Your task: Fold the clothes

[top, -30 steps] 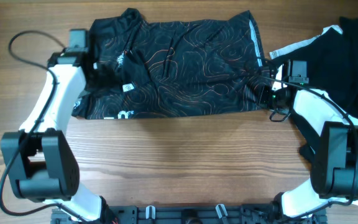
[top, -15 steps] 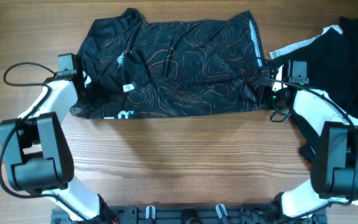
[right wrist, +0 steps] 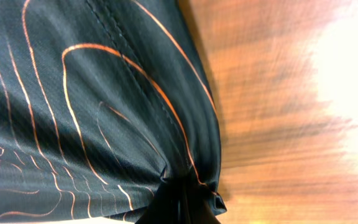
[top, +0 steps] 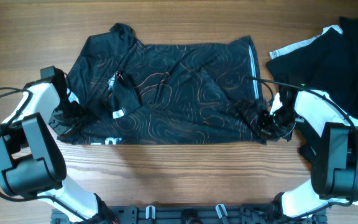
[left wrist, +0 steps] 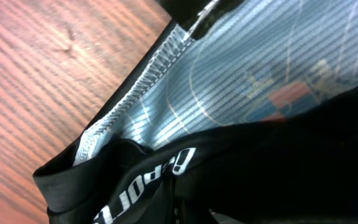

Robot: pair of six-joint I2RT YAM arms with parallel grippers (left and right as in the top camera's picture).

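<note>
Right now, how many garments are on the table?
2. The black contour-print jersey lies spread at centre; a black garment with white trim sits at far right, partly out of frame, so it may hide more.

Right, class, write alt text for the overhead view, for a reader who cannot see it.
A black jersey with thin orange contour lines lies spread on a wooden table, its two near corners pinched in the shut jaws of the left arm and right arm. More dark clothing lies at the right edge.
</note>
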